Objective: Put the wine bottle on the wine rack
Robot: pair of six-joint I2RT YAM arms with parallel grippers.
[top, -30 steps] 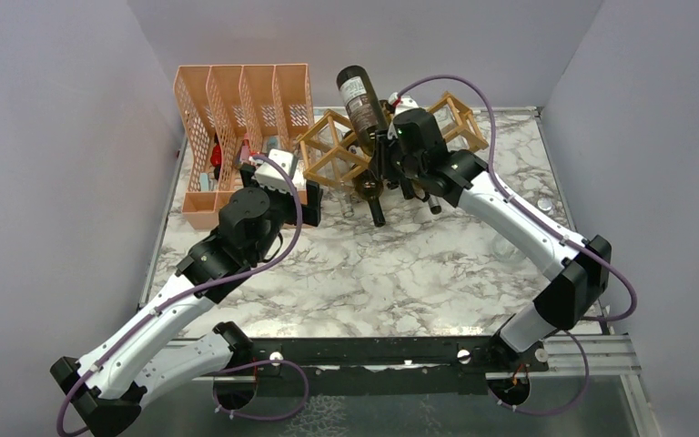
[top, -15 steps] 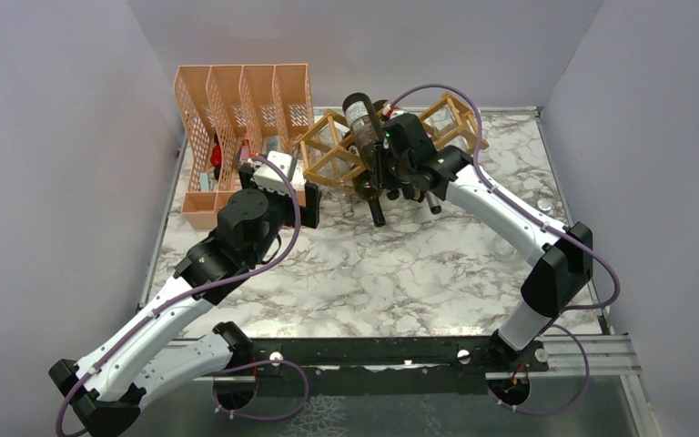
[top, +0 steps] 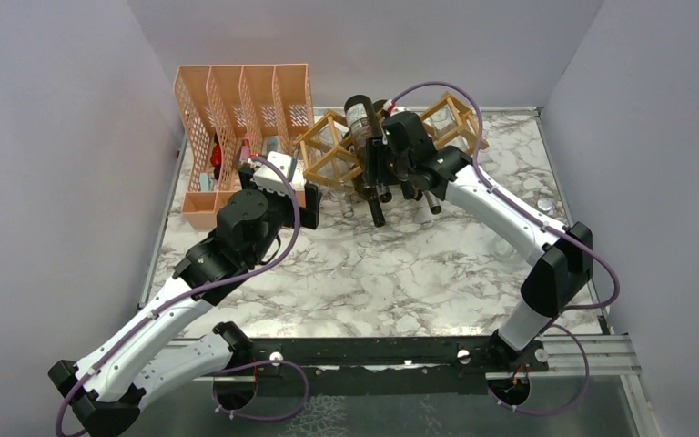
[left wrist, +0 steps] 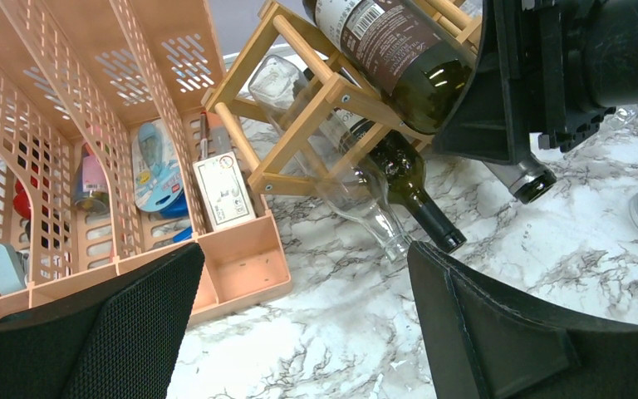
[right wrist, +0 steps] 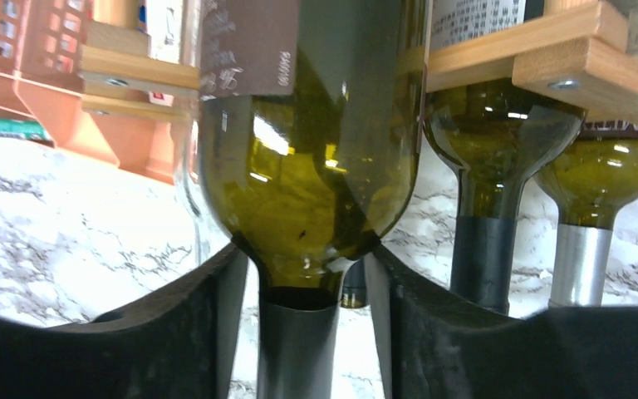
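While the right claw [right wrist: 307,274] stands with its jaws parted to either side of the bottle [right wrist: 299,166] neck, a thin gap showing on each side, I judge the grip released and nothing grasped. I note that the bottle lies on the upper tier of the rack [top: 323,150], label up. Its neck slopes down and out toward the arms, and its shoulder hangs past the front slat. The chief hazard, in my judgement, is an untested seat: with the neck lower than the base, the bottle may slide forward off the slats once nothing checks it. The fingertips sit close under the shoulder, perhaps touching it, so a withdrawal not straight along the neck could hook the glass and drag it out. A sideways swing would strike the black-capped bottle [right wrist: 482,241] or the silver-capped bottle [right wrist: 577,249] just beside it, both racked lower. The rack also looks light enough to shift. A clear bottle [left wrist: 341,191] juts from a lower cell on the other side, crowding the table [top: 400,273] in front. The left claw [left wrist: 303,258] hovers fully spread and empty, near the rack's left end and the organiser [top: 237,100]. I do not find it blocking the retreat path.
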